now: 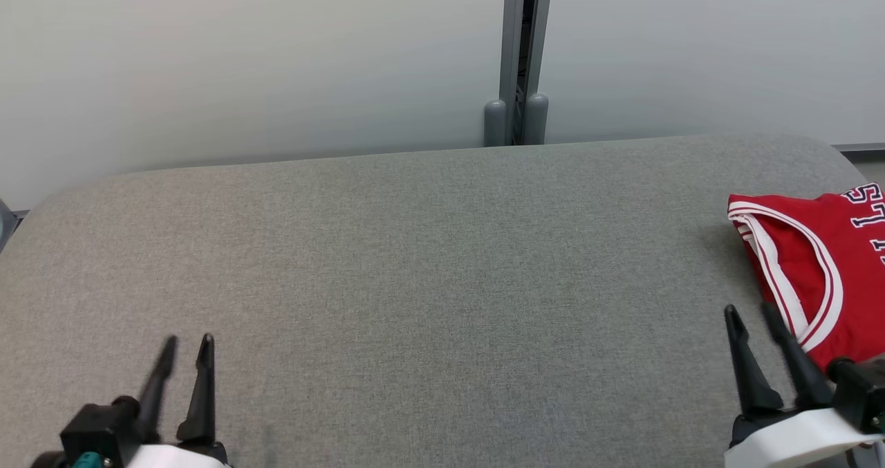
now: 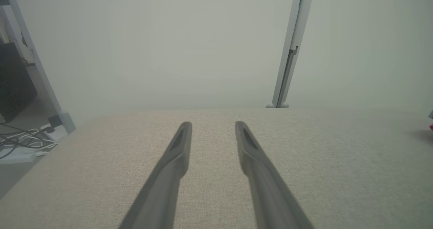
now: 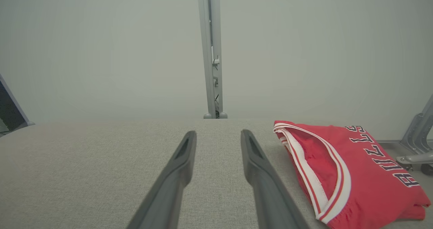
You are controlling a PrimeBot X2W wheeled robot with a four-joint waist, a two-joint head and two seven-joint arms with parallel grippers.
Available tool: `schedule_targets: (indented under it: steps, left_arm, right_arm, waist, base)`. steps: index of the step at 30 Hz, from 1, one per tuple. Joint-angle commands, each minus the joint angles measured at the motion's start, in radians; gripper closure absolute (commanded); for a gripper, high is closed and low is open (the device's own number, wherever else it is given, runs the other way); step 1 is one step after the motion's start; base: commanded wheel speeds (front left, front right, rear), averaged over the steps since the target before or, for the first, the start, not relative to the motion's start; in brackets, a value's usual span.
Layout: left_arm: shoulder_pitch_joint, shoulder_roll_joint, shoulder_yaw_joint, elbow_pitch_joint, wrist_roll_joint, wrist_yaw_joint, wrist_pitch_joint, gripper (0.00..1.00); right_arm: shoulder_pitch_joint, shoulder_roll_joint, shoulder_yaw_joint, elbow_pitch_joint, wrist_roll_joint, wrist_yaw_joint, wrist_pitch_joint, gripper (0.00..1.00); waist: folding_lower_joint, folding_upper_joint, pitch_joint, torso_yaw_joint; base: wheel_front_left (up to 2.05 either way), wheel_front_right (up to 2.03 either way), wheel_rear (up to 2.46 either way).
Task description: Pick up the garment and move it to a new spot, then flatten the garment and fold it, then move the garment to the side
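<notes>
Left gripper (image 1: pixel 187 343): over the desk's (image 1: pixel 442 260) near left corner, above the cloth, pointing toward the desk's far edge.
Left fingers (image 2: pixel 176 154): narrowly parted, tips not meeting; bare desk shows in the gap, and nothing is held.
Right gripper (image 1: pixel 750 310): over the desk's near right part, pointing toward the desk's far edge.
Right fingers (image 3: pixel 177 164): parted about as far as the left pair; bare desk shows between them, and nothing is held.
Jersey (image 1: pixel 857 295): lies on the desk's right end, folded into a compact bundle, just beside the right gripper on its outer side. The nearer finger does not touch its edge.
Jersey markings: red cloth, a white and red trimmed opening turned toward the desk's middle, dark white-edged letters reading "BULLS" in the right wrist view.
Desk: grey woven covering with rounded far corners; the middle and left parts carry nothing.
Post (image 1: pixel 517 60): grey, upright behind the desk's far edge, a little right of the desk's centre.
Panels (image 1: pixel 242 60): pale, flat, standing behind the desk's far edge on either side of the post.
Cables (image 2: pixel 20 141): tangled on the floor off the desk's left end.
</notes>
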Motion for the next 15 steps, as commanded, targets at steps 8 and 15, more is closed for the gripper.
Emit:
schedule_targets:
  steps: [8, 15]
  left_arm:
    - [-0.009, -0.031, -0.01, 0.012, -0.125, -0.023, -0.008, 1.0]
    - [-0.028, -0.053, -0.019, 0.031, -0.233, -0.049, -0.017, 1.0]
  right_arm:
    - [-0.016, -0.003, -0.038, 0.04, 0.155, 0.0, 0.041, 1.0]
    - [-0.032, -0.009, -0.072, 0.07, 0.287, 0.0, 0.077, 1.0]
  waist:
    - [0.0, -0.0001, 0.001, 0.001]
    - [0.0, -0.0001, 0.002, 0.002]
  base:
    - [0.0, 0.0, 0.0]
    - [0.0, 0.0, 0.0]
